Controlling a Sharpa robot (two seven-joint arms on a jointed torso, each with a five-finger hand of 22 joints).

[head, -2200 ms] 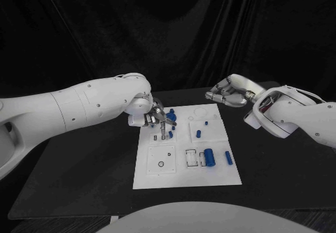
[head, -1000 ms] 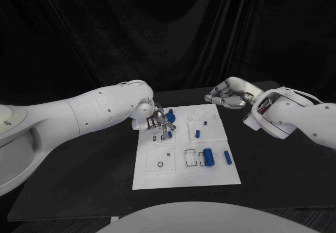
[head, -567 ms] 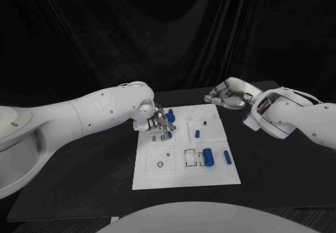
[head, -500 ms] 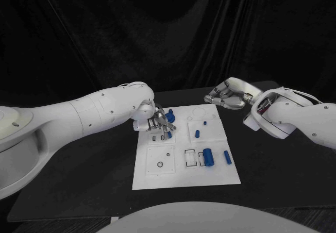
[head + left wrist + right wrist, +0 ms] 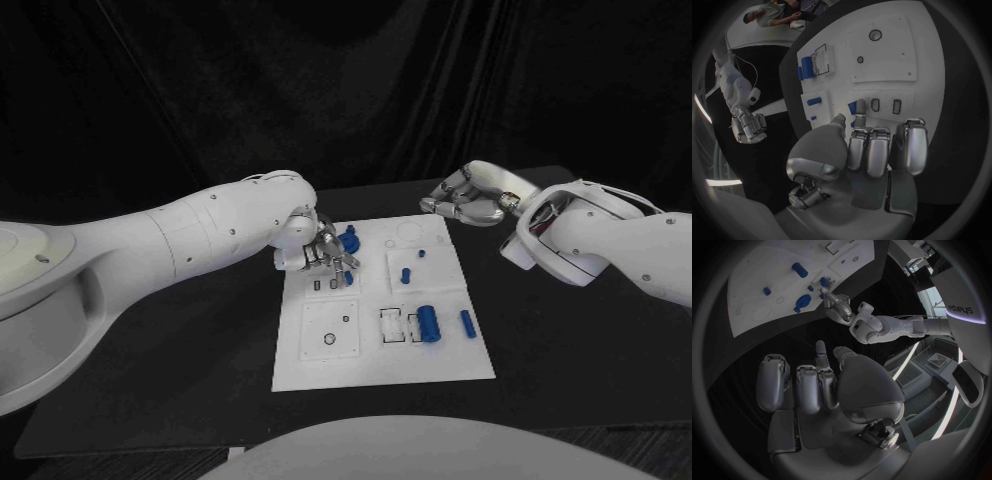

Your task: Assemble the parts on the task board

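Black table [image 5: 173, 360], board [image 5: 433, 365] mid; left hand [image 5: 320, 257] at its 11 o'clock reaching for a blue part [image 5: 348, 277] may jam in the slot; right hand [image 5: 464, 203] curled, holding nothing.

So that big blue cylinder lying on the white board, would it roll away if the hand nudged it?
Probably, if pushed sideways: the big blue cylinder looks round and lies on its side on the flat task board. It seems rigid, likely plastic and light. Its smooth surface might slip between the hand's metal fingers.
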